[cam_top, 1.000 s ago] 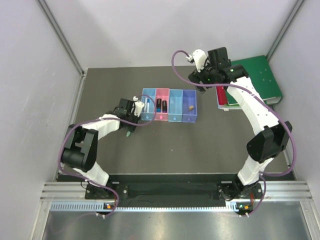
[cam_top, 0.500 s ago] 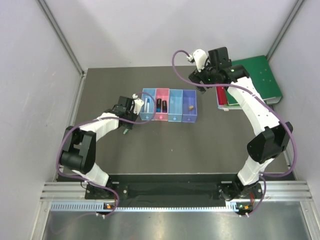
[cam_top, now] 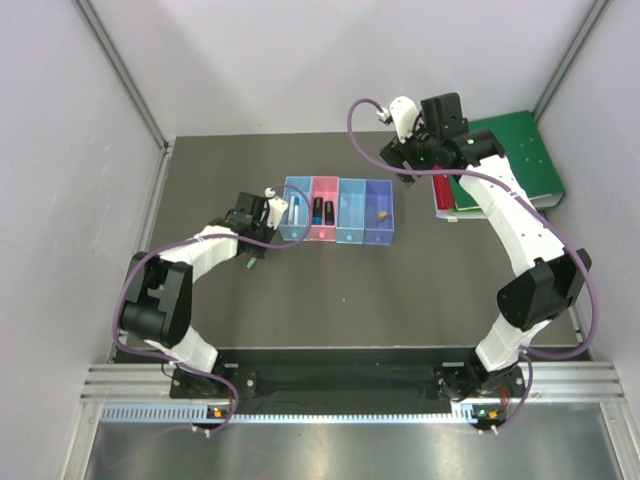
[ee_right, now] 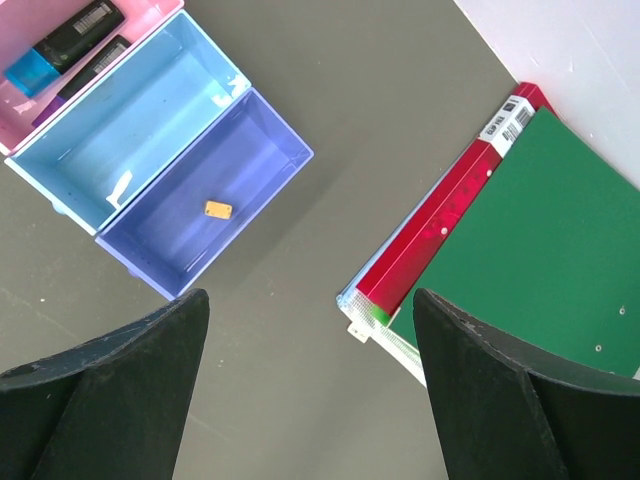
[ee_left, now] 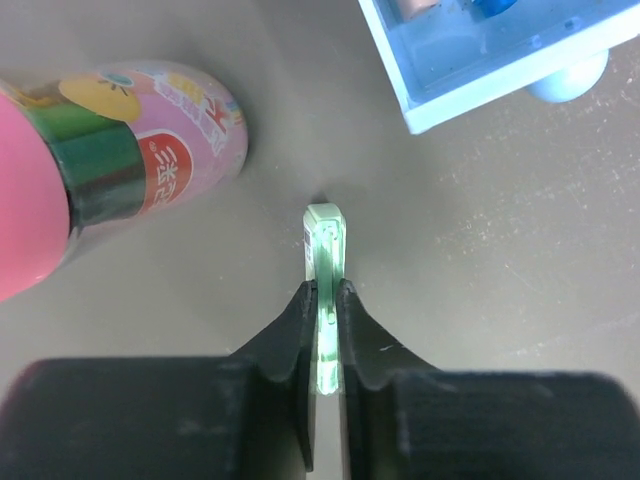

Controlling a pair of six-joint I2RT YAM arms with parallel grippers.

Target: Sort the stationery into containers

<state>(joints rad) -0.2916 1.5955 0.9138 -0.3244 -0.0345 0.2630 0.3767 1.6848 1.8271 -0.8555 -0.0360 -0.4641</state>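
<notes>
My left gripper is shut on the pale green marker, which pokes out past the fingertips just over the dark table. The pink-capped little bottle lies close by on the left. A corner of the light blue end bin shows at upper right. From above, the left gripper sits just left of the containers. The pink bin holds dark markers, and the violet bin holds the tan nub. My right gripper hangs open and empty above bare table.
A red folder and a large green binder lie stacked at the back right by the wall. The light blue bin beside the violet one has nothing in it. Grey walls close in both sides of the table.
The left jaws have closed on the pale green marker, and that gripper shifted slightly left. The right gripper rose a little and stayed open.
</notes>
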